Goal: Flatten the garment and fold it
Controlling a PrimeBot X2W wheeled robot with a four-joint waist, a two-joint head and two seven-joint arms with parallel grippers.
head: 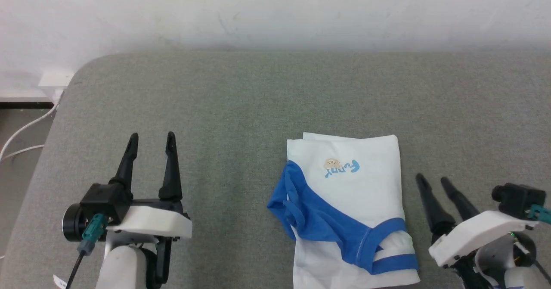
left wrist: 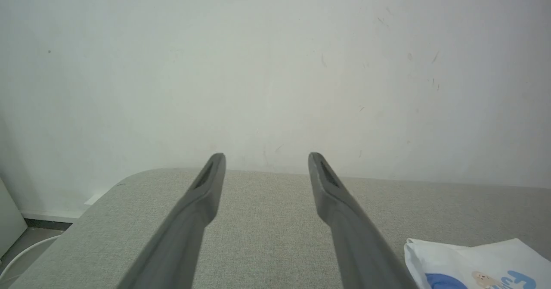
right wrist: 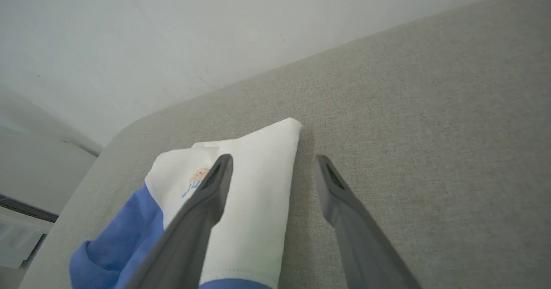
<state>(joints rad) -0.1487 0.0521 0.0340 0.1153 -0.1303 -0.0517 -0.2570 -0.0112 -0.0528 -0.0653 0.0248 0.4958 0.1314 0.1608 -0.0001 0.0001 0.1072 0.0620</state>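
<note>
I had the left gripper (head: 153, 135) over the grey padded surface (head: 241, 104), well left of the garment (head: 366, 181). Its fingers pointed away from me, spread wide and empty. The right gripper (head: 431, 178) sat just beside the garment's right edge, fingers angled up-left, also wide apart and gripping nothing. The garment lay folded, long axis running away from me, blue parts bunched near-left. Its blue lettering, beside a small cartoon figure, appeared upside down; I couldn't read it.
</note>
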